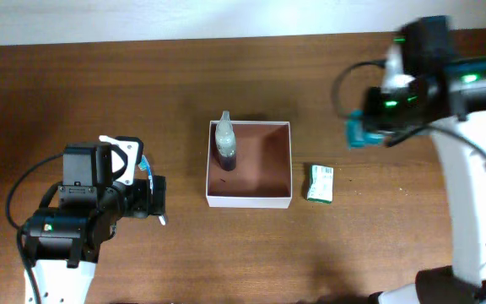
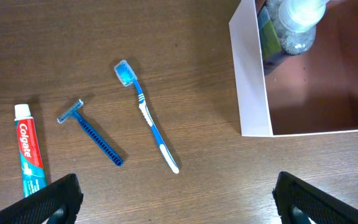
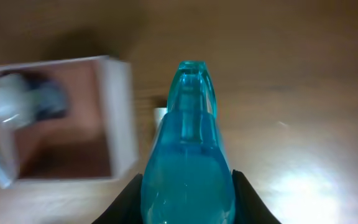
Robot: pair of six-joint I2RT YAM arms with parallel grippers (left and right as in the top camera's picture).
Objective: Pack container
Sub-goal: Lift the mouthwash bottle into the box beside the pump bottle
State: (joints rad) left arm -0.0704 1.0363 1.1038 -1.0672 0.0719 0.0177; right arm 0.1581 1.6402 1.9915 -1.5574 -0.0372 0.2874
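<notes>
From above, the box [image 1: 249, 201] sits in the middle of the table [image 1: 99, 84], open side up so things can be dropped in. One bottle [image 1: 225, 143] stands in its back left corner, which leaves most of the floor free. A green packet [image 1: 320, 183] lies just beside the box on the right, not packed yet. The left gripper [image 1: 160, 201] is raised and well to the left of the box. The right gripper [image 1: 359, 128] looks lifted up, to the right of the box and a bit behind it, with a blue thing [image 1: 354, 135] in it. I think it is held high so it can go over the wall. At the left wrist, the left gripper [image 2: 178, 186] is wide open with nothing in it. Under it lie toothpaste [image 2: 28, 155], a razor [image 2: 89, 132] and a toothbrush [image 2: 148, 118], all apart from each other and left of the box [image 2: 250, 81]. Nothing lies on them, so they look easy to pick. The bottle [image 2: 294, 28] stands close to that wall. From the right wrist, the picture is blurry. The right gripper [image 3: 187, 193] is squeezed tight on the blue thing [image 3: 188, 155], which is see-through and pokes out ahead. The box [image 3: 120, 112] is off to the left, so I think the arm must go that way. The bottle [image 3: 8, 106] could get bumped, so I would aim for the empty side.
</notes>
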